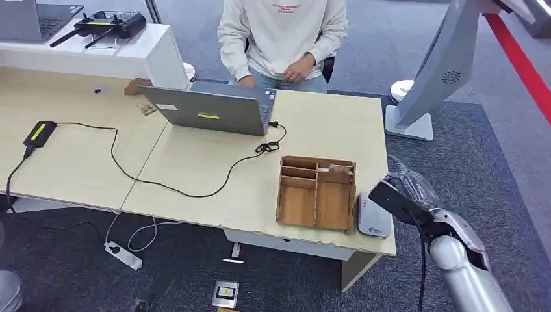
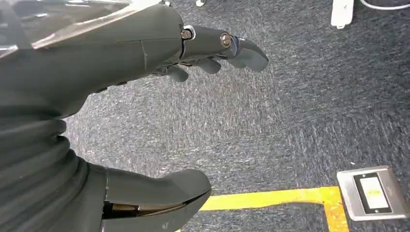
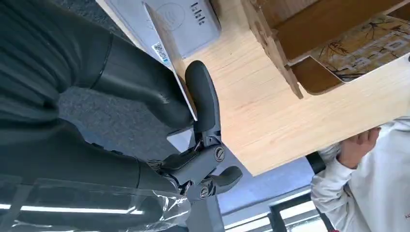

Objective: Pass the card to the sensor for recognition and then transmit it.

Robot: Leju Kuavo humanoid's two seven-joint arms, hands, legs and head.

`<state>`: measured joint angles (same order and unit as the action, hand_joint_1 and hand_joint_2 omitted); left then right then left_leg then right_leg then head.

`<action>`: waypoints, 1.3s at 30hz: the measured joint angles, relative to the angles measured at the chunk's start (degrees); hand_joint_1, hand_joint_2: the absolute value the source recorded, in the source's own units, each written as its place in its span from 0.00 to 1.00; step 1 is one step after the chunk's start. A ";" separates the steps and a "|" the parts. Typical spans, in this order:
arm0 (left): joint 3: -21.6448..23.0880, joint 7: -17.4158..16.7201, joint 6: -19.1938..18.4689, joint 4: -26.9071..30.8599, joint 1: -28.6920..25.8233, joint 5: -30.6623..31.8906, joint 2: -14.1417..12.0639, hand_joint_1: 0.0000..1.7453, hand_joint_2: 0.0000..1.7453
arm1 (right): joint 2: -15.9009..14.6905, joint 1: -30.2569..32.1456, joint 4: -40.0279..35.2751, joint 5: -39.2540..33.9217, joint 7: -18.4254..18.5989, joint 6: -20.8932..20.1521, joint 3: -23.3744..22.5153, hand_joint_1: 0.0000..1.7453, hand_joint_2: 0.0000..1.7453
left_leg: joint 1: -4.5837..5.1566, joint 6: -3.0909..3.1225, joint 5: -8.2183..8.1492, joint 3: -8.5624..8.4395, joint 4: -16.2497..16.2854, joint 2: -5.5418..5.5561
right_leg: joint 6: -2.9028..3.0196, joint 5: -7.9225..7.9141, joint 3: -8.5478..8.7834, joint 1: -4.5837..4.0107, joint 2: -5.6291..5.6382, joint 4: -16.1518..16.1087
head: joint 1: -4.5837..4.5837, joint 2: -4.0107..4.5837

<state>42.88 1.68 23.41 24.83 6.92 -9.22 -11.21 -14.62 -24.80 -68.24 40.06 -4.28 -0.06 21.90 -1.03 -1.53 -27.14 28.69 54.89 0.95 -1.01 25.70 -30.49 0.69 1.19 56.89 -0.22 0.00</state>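
Card [image 3: 170, 77] sits pinched edge-on between the thumb and a dark finger of the right hand [image 3: 193, 121], just off the surface's [image 1: 195, 169] right edge and beside the grey sensor [image 1: 373, 218] lying flat at the front right corner. Touching the sensor's other side stands a wooden organizer [image 1: 316, 193]; past the edge lies bare carpet. Left hand [image 2: 145, 96] hangs over the floor [image 2: 290, 121], fingers [image 2: 241, 48] loosely spread, holding nothing.

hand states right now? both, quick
Left hand: open, holding nothing, over the carpet.
Right hand: pinches the card beside the sensor.
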 joint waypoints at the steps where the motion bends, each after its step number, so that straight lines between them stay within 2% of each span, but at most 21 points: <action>1: -0.04 0.00 0.00 0.00 0.00 0.11 0.00 0.00 1.00 | 0.04 0.00 -0.02 0.07 0.00 -0.09 -0.02 1.00 1.00 | 0.00 0.00 0.00 0.00 0.00 0.00 | 0.00 0.00 0.00 0.00 0.00 0.00 | -0.02 0.00; 17: -0.90 0.00 -0.26 0.11 -0.10 1.31 0.00 0.00 1.00 | 0.68 0.02 0.09 1.09 0.53 -1.75 0.00 1.00 1.00 | 0.00 0.00 0.00 0.00 0.00 0.00 | 0.00 0.00 0.00 0.00 0.00 0.00 | -0.02 0.00; 39: -1.01 -2.21 -0.50 1.88 -0.17 4.77 -0.20 0.00 1.00 | -0.63 1.98 4.46 -2.16 2.34 0.06 -0.52 1.00 1.00 | 0.00 0.00 0.00 -0.01 0.00 -0.01 | 0.00 0.00 -0.01 0.00 0.00 0.00 | -0.02 0.00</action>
<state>41.88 -0.52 22.91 26.71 6.75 -4.46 -11.41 -15.26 -22.81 -63.78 37.90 -1.95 0.00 21.38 -1.03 -1.53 -27.14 28.68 54.89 0.95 -1.01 25.70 -30.49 0.69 1.20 56.88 -0.24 0.00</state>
